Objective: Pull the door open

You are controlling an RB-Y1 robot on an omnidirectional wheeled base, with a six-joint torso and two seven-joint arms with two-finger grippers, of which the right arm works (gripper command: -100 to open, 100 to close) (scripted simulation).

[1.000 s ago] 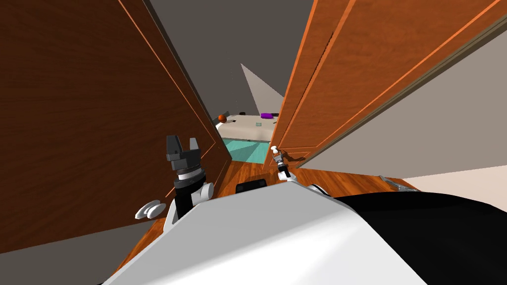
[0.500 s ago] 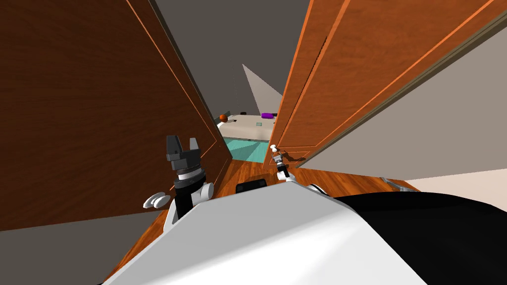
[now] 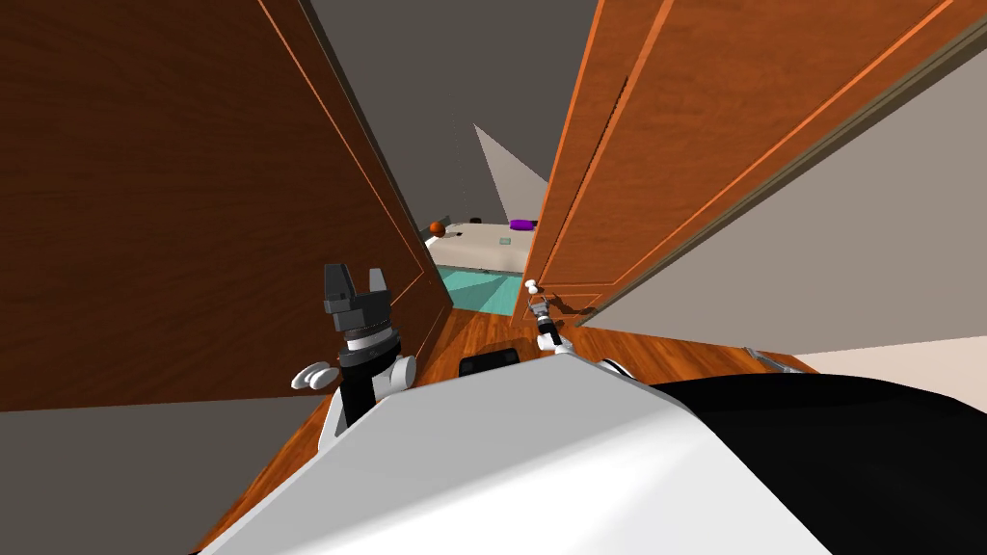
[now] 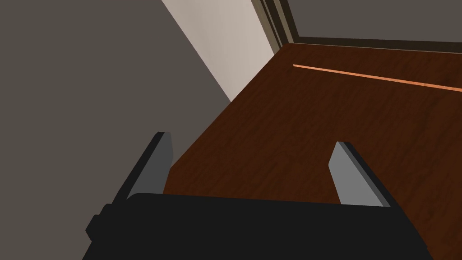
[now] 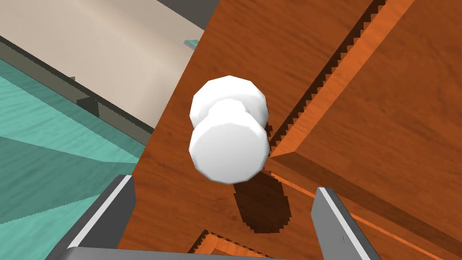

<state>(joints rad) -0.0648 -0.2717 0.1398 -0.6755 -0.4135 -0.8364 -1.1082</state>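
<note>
— Orange-brown door [image 3: 675,145] at right, or dark brown door [image 3: 145,193] at left: which does the pull concern?

— Judged the orange-brown one. Its white knob [image 5: 228,144] sits at the door's free edge, beside the gap between the two doors, and lies straight ahead of the right tool [image 5: 223,186].

— State of that tool?

— Spread wide, holding nothing. The knob is in line with the space between the fingers [image 5: 108,207] but just beyond their tips, untouched. Its stem stands out from the door face toward the tool, so the likely need is a short advance along that axis before closing.

— And the other arm?

— Left tool [image 3: 357,279] is likewise wide and empty, raised close before the dark brown door. That door's other knob [image 3: 313,376] lies nearer and to the tool's left. The right arm is plainly the nearer to the task's knob.

— Surface and room?

— Wooden floor [image 3: 482,337] runs between the doors. Teal floor [image 3: 477,289] follows beyond the gap, then a pale surface [image 3: 477,236] bearing an orange ball [image 3: 437,228] and a purple object [image 3: 521,224]. A grey wall [image 3: 434,58] closes the far side.
</note>
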